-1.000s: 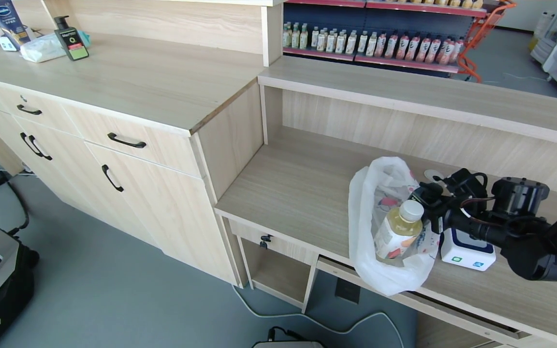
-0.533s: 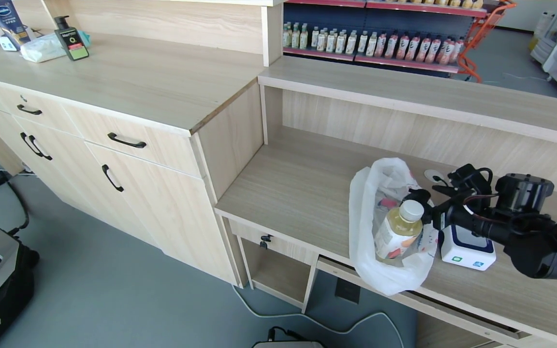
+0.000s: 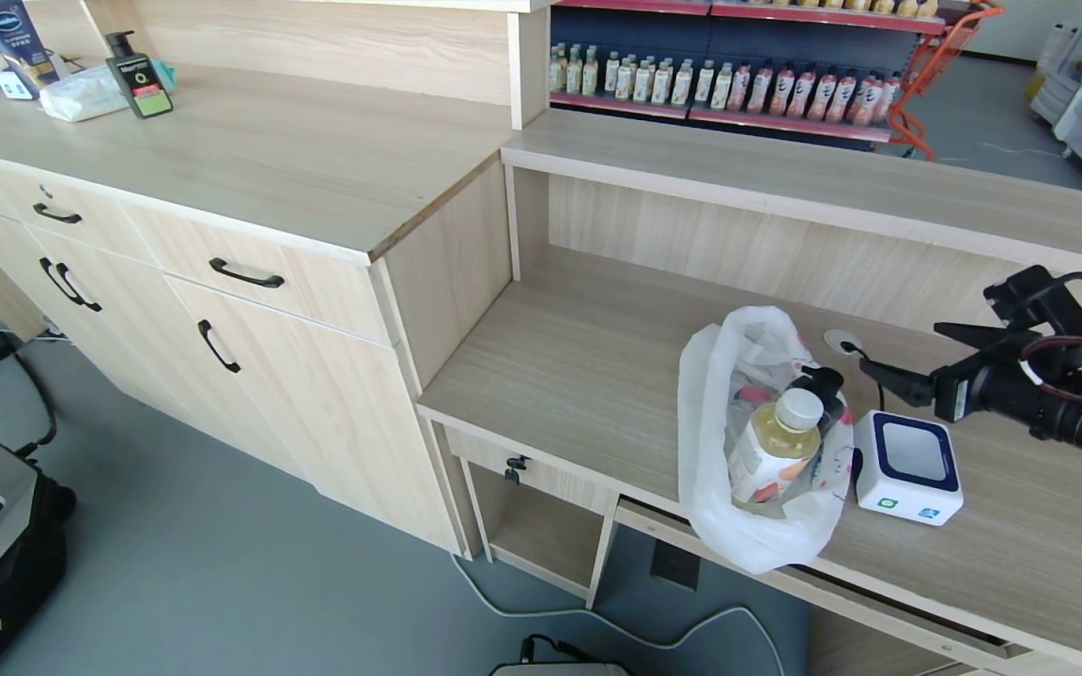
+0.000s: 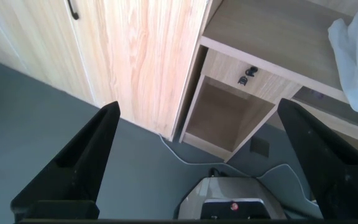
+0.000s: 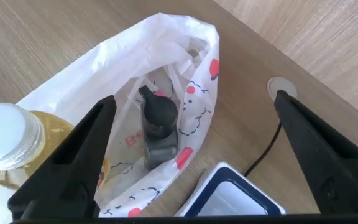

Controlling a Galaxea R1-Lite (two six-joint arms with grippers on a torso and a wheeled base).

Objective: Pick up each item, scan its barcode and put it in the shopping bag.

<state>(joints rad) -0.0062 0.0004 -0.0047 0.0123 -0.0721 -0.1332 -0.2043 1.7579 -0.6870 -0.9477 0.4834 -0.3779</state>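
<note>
Sitting at the front edge of the lower pale-wood desk surface: a thin white plastic shopping bag with red cartoon print. Its mouth is open upward and its belly sags slightly over that edge. Inside, a clear plastic bottle of pale yellow drink with a white screw cap leans on the bag's wall, cap uppermost. Behind it in the bag stands a black pump-top dispenser, its body mostly veiled by plastic.

Just beside the bag, on the robot's right and near the same front edge, is a small white box scanner with a dark blue-rimmed top window. Whether it touches the bag, cannot tell. A black cable runs to it from a round white grommet set toward the back edge.

Right gripper hangs above the surface, back of the scanner and apart from the bag. Its fingers are spread wide with nothing between them.

Left gripper hangs low over the grey floor, off the desk's front corner. Its fingers are likewise spread and empty.

Higher wooden counter to the robot's left. Its far corner carries a dark pump bottle with a green label, a white soft packet and a blue squeeze tube. Rows of drink bottles on a red-edged shop shelf stand beyond the desk's back.
</note>
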